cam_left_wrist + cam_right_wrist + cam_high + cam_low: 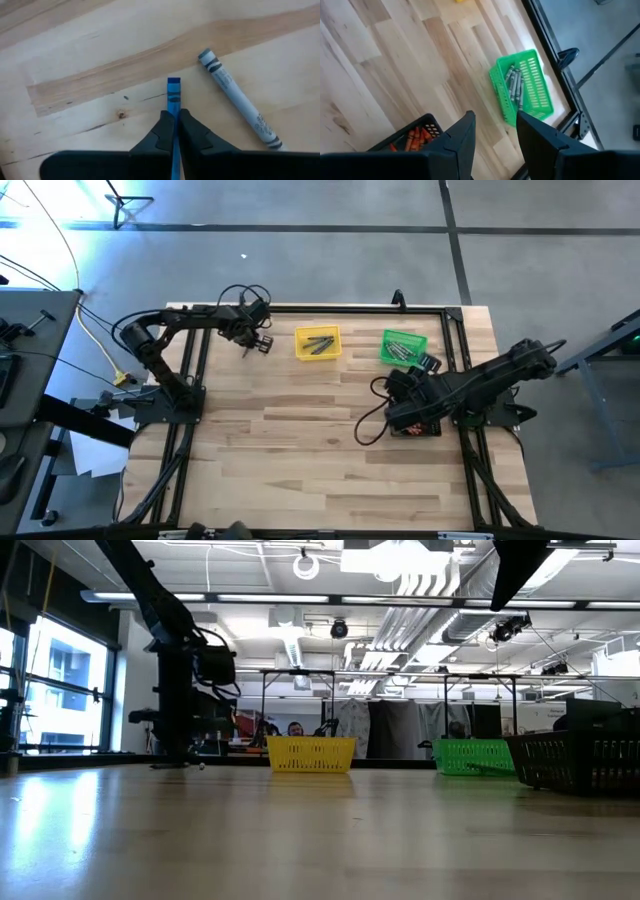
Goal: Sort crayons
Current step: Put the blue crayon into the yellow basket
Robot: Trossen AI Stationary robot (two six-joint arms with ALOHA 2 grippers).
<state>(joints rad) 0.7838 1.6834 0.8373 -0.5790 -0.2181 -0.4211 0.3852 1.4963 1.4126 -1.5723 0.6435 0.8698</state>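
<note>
Left claw (174, 131) around blue crayon (173, 95)

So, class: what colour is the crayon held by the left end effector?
Blue crayon, shown best in the left wrist view.

- Lab or industrial workspace: open ceiling with ducts (420, 580) and strip lights
- Polished concrete floor (300, 270), taped lines
- Metal-framed test benches (300, 690) behind (curtained bays too)
</note>
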